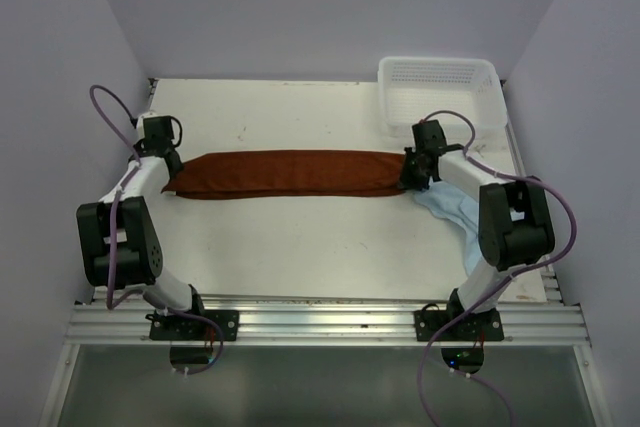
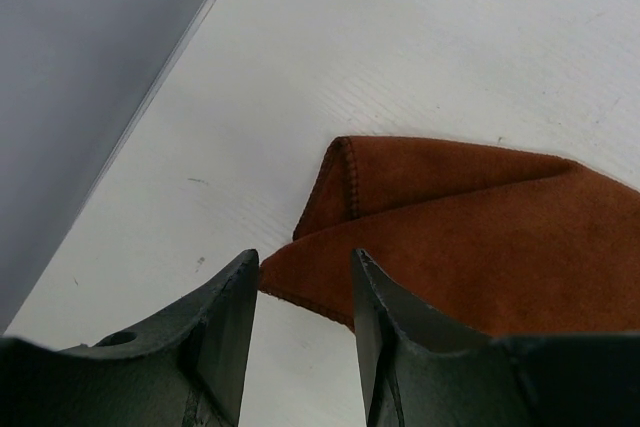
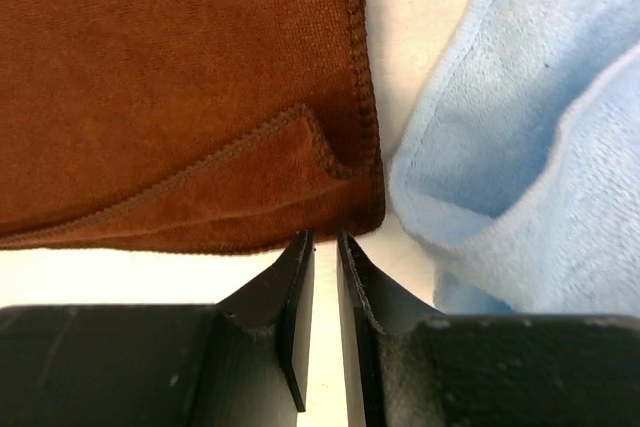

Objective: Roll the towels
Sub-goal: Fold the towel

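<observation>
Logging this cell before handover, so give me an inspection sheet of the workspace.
Surface: white table, a few small dark marks.
Job's things: rust towel folded into a long flat strip, unrolled; light blue towel rumpled beside its right end.
Clutter: white mesh basket, far right corner.
End effectors: left end effector open at the strip's left end, gripping nothing; right end effector at the right end, jaws a narrow slit apart, nothing between.
Cables: purple cables loop off both arms.
Surroundings: pale walls; metal rail at near edge.

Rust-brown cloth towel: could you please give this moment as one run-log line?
rust-brown cloth towel folded flat, unrolled | left claw open at left end | right claw slightly open at right end
</observation>
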{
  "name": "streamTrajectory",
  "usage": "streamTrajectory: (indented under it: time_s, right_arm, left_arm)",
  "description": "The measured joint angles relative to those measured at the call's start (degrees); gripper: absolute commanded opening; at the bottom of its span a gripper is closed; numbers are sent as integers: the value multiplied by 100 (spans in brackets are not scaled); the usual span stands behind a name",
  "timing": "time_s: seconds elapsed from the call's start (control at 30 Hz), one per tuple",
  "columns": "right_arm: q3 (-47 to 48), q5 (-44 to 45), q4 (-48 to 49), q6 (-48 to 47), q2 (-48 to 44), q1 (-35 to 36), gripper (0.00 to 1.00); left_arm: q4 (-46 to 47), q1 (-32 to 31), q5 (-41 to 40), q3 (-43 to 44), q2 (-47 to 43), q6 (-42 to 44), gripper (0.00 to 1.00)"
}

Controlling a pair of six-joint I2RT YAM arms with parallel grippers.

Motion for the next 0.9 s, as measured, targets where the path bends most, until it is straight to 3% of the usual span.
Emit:
streamTrajectory:
  time_s: [0.3, 0.7, 0.9]
  right_arm:
    - [964, -20, -157, 20, -199, 192, 20]
    - [1561, -48, 212, 74, 1272, 723, 12]
    - [1510, -37, 251, 66, 1451, 706, 9]
  left_arm:
    - [-46, 208, 297, 175, 260, -142, 44]
    - [-28, 546, 1220, 372, 887, -457, 41]
    - [66, 673, 1491, 398, 1021, -468, 40]
